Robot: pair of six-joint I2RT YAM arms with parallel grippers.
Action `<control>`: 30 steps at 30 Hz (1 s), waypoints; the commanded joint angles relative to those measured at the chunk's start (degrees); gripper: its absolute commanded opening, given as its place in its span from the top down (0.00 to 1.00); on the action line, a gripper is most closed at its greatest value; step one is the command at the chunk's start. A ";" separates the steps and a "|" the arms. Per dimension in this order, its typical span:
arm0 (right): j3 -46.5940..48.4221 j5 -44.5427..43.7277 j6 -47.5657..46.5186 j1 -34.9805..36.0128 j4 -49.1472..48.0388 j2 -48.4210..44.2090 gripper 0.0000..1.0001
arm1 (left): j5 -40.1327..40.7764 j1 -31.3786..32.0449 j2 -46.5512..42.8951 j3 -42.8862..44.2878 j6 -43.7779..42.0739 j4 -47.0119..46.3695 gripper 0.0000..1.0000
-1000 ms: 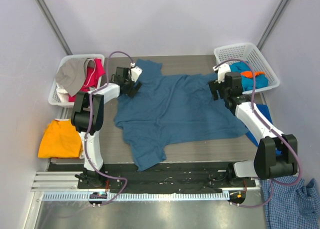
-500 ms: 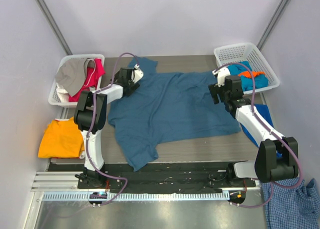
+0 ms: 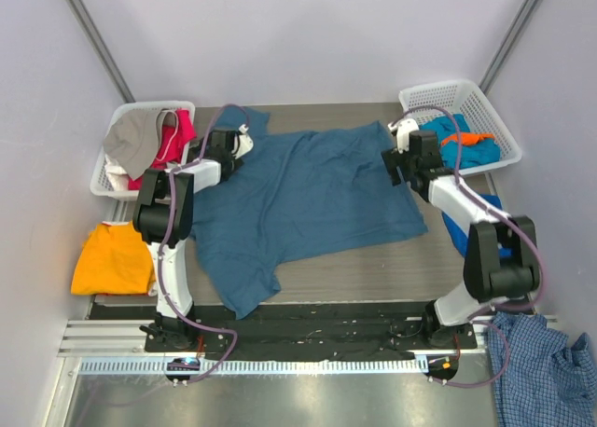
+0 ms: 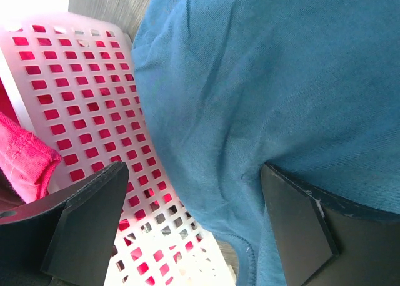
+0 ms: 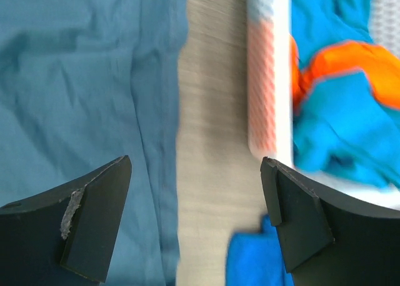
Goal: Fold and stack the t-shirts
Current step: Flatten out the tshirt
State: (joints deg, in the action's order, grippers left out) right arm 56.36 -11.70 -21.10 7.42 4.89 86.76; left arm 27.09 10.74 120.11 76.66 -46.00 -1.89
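- Now the left tool [image 4: 194,223] stands spread wide, pinching nothing, low over an edge of the teal-blue t-shirt [image 4: 262,80], just beside the left basket [image 4: 81,80].
- Likewise spread and empty, the right tool [image 5: 197,217] hangs above the bare counter [image 5: 212,142], between that shirt and the right basket [image 5: 269,80].
- Outward, the teal-blue t-shirt lies opened across the counter, between both baskets.
- Nearer than the left basket lies an orange t-shirt [image 3: 112,257].

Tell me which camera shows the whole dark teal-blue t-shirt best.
The top external view: the teal-blue t-shirt lies spread out there, nearly its whole outline visible. The left wrist view shows only a wrinkled patch of it; the right wrist view only one edge.
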 commanded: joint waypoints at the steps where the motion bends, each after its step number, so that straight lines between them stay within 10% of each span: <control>1: 12.79 3.00 3.78 0.05 -4.62 11.81 0.08 | -0.55 -0.46 0.91 -0.64 0.91 5.93 0.06; 12: 38.90 3.97 3.88 1.63 -1.11 35.82 0.09 | 0.94 2.00 3.63 2.70 1.35 6.64 0.06; 30: 35.23 -0.86 -3.42 1.63 -6.99 42.62 0.09 | 2.44 3.41 3.99 2.09 1.09 6.55 0.07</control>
State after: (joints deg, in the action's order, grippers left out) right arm 94.13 -9.06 -21.17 8.91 1.72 129.49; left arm 32.14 13.54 122.10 79.68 -45.71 1.10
